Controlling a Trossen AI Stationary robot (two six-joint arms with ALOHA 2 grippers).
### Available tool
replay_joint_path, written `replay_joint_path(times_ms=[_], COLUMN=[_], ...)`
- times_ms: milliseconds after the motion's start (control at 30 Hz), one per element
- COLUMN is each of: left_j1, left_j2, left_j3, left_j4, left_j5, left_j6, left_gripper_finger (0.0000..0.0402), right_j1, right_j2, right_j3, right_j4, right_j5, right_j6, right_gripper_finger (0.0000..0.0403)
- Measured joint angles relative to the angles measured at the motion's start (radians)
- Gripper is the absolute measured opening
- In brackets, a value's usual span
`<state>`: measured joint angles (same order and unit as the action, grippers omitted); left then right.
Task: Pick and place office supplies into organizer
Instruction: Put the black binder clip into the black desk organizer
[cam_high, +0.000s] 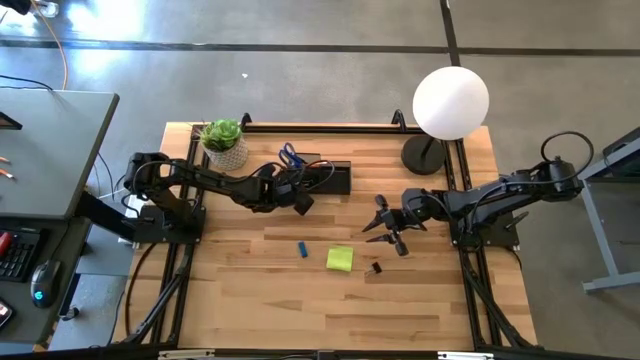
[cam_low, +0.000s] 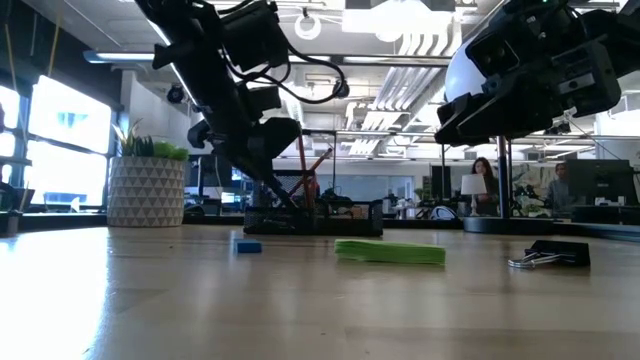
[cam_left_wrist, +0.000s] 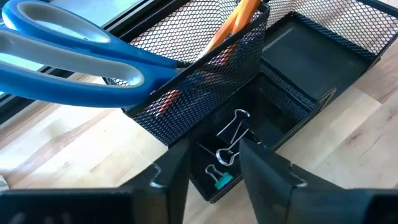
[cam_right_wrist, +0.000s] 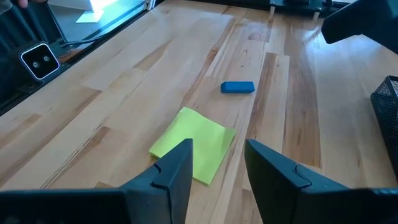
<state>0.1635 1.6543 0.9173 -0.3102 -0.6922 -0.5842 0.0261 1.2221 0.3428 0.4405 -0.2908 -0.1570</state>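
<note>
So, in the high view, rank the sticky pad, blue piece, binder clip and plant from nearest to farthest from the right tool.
From the right tool:
1. Binder clip, just in front of it.
2. Sticky pad, beside the clip, toward the table's middle.
3. Blue piece, beyond the pad.
4. Plant, far back corner on the left arm's side.

I see the organizer at the bench's back, scissors standing in it, sticky pad between the eraser and a binder clip.

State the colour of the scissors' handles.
Blue; the scissors show best in the left wrist view.
</note>
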Motion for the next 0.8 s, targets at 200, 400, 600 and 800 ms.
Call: replay_joint_path(times_ms=[200, 400, 600, 800], left_j1=[-0.01, -0.093, -0.183, -0.245], left_j2=[0.0, 0.0, -0.001, -0.001], left_j3=[0.0, 0.0, 0.0, 0.0], left_j4=[0.044, 0.22, 0.343, 0.382], left_j5=[0.02, 0.026, 0.039, 0.056], left_j6=[0.001, 0.089, 0.155, 0.138], left_gripper_finger=[0.0146, 0.0133, 0.011, 0.0092], right_j1=[0.0, 0.007, 0.103, 0.227], right_j2=[0.0, 0.0, 0.0, 0.0], right_j3=[0.0, 0.0, 0.0, -0.001], right_j4=[-0.006, -0.088, -0.169, -0.246], right_j5=[-0.004, -0.13, -0.209, -0.066], right_j6=[0.03, 0.121, 0.153, 0.079], right_gripper_finger=[0.014, 0.014, 0.014, 0.0157])
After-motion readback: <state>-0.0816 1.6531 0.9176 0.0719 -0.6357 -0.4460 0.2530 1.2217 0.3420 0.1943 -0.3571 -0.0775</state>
